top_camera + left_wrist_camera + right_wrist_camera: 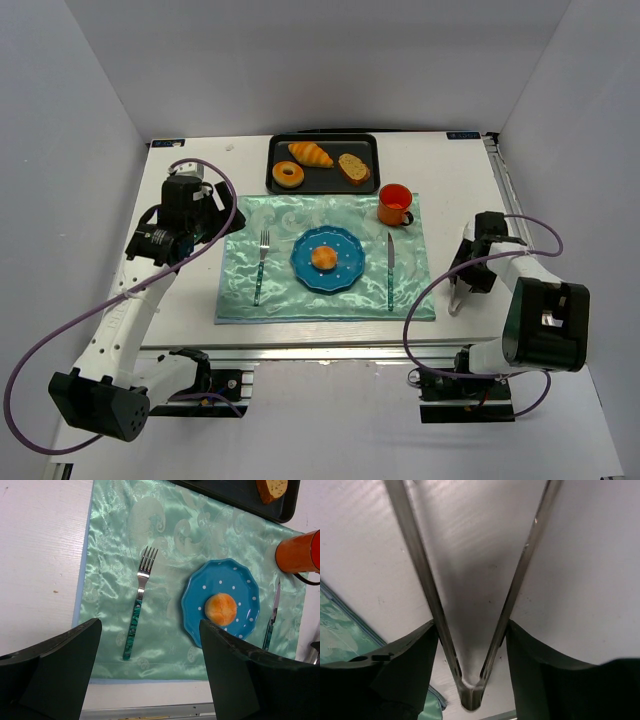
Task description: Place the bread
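Two arms stand at the near edge of the white worktop [190,305], and between them a shiny teal placemat [240,290] is laid square across the middle. One blue dotted plate [300,265] sits at the centre of the mat, and the bread [324,258], a small round golden bun, rests on the middle of that plate, touched by neither arm. A fork [262,265] lies on the mat just left of the plate and a knife [390,270] just right of it, both pointing toward the far edge. An orange mug [395,205] stands at the mat's far right corner.

Against the far edge of the worktop is a black tray [325,180] carrying a croissant [310,154], a donut [288,175] and a seeded slice [353,168].

The left gripper [150,625] hangs above the left edge of the mat with its fingers spread wide and nothing between them; its camera looks down on the fork and the plated bun.

The right gripper [471,630] is over bare worktop off the mat's right edge, well apart from the plate. It has metal tongs [421,570] clasped between its fingers, the two blades splaying into a V with nothing between them.
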`<state>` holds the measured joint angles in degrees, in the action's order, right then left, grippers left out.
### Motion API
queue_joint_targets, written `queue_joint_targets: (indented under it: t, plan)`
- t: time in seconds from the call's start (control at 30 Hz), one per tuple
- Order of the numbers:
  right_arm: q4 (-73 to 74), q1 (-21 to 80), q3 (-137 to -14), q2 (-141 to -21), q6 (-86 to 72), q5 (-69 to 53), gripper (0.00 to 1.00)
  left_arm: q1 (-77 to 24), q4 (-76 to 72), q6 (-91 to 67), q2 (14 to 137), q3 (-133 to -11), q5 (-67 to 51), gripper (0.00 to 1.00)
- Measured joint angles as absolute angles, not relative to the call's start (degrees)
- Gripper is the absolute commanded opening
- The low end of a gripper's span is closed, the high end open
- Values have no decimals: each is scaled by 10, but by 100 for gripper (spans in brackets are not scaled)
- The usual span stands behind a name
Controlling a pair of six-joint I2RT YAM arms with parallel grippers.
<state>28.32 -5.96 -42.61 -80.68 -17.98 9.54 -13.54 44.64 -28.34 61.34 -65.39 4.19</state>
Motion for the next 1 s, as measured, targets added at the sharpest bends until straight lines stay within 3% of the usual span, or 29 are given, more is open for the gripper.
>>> queue_joint_targets:
  t: [0.13,0.2,0.4,0.73,1.0]
  plan:
    - [290,-59,-420,-809,-190,92,76,-135,446,-283,613,-654,42,91]
    - [295,-60,-420,-809,-194,93,89,-135,446,-283,613,-654,42,91]
    - [365,-60,-463,-798,-210,104,89,-135,446,-283,613,-654,42,91]
    - [459,-60,-731,-619,-224,49,89,-135,433,-291,614,-654,42,91]
    - [457,-59,-677,-501,-241,-66,90,-135,398,-312,615,-654,43,91]
